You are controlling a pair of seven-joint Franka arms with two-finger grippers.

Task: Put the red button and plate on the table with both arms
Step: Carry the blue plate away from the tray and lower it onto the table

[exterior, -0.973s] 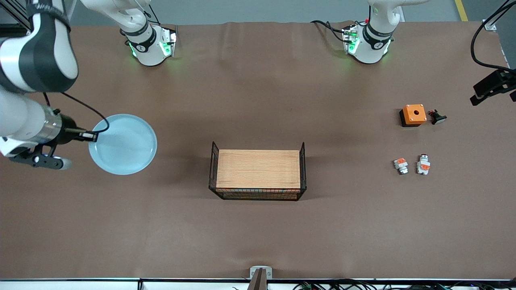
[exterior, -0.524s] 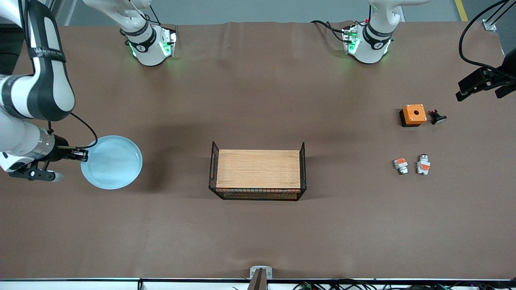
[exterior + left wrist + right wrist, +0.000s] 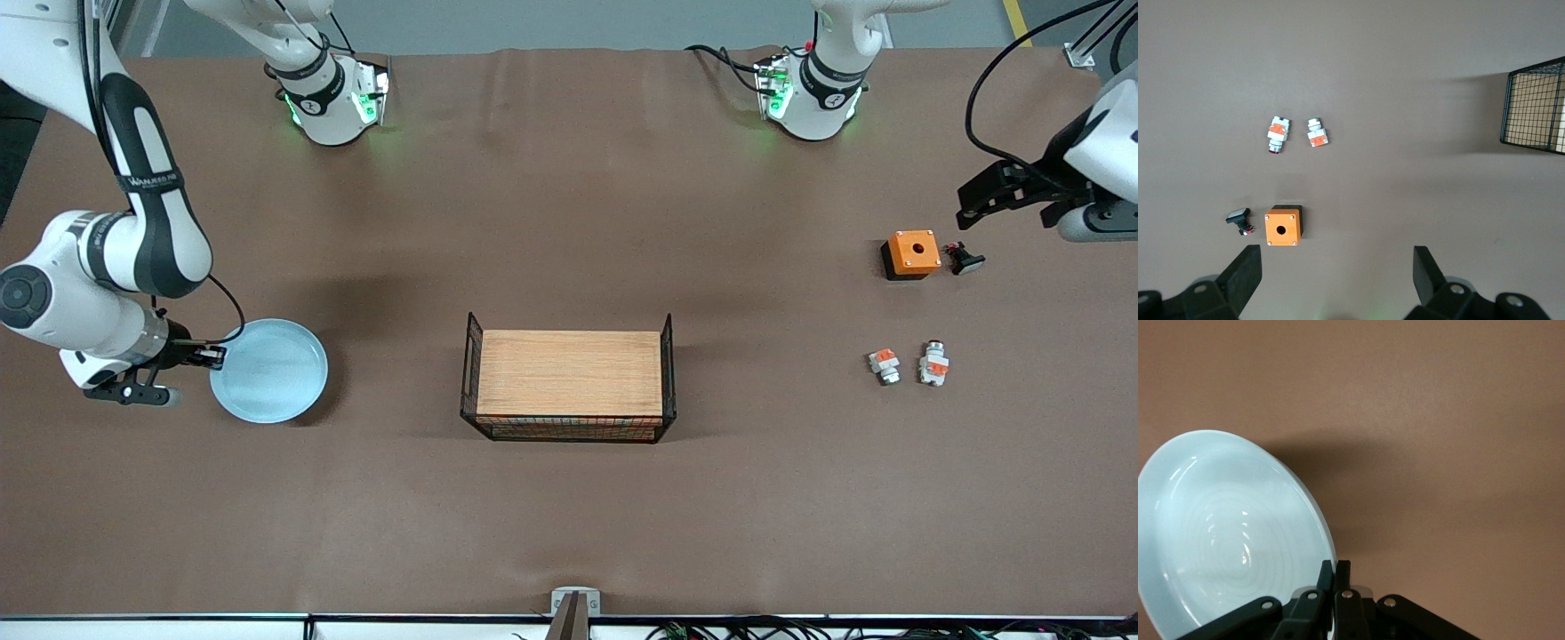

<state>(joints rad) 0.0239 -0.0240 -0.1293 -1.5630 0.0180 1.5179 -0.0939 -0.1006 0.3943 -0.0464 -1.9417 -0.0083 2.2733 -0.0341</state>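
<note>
Lower now than a second ago, the plate has come down toward the table and in toward the wooden crate, though it is well apart from the crate, toward the right arm's end of the table. The right gripper is clamped on the plate's rim, at the edge turned away from the crate; in the right wrist view its fingers pinch that rim tight. The plate's shadow stands off to its side, so I judge it is still held above the table.

Meanwhile the left gripper has swung in over the left arm's end of the table, with its fingers spread wide apart and nothing between them. It hangs above the orange box and a small black part beside it.

From the crate, the red button lies on the table toward the left arm's end, just beside a shorter look-alike part that is closer to the crate. It looks untouched.

My reading: the plate half is nearly done, with only the last of the lowering and the release left; the button half has barely begun.
</note>
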